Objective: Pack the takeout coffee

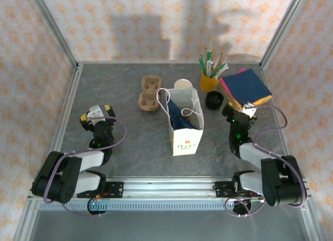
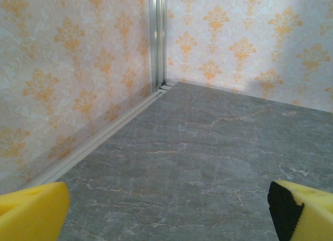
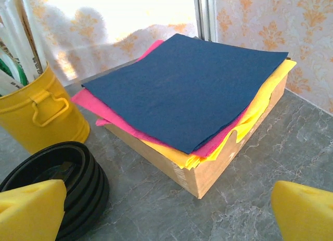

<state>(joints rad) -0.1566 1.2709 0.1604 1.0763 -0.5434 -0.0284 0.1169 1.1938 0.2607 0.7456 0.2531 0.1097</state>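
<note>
Coffee cup not placed with certainty; the dark shape [image 1: 177, 119] in the mouth of the paper bag [image 1: 186, 139] may be its black lid or a blue napkin, too unclear to tell. Bag upright at the centre of the table [image 1: 130, 142], mouth upward, between the two arms; a cup inside would, by judgement, stand with its long axis vertical, lid up. Left gripper [image 2: 166, 212] jaws wide apart, empty, facing the far-left corner, away from the bag; right gripper [image 3: 166, 212] likewise spread and empty, facing the napkin stack [image 3: 187, 90]; bag lies inward of both, nearer the right arm.
</note>
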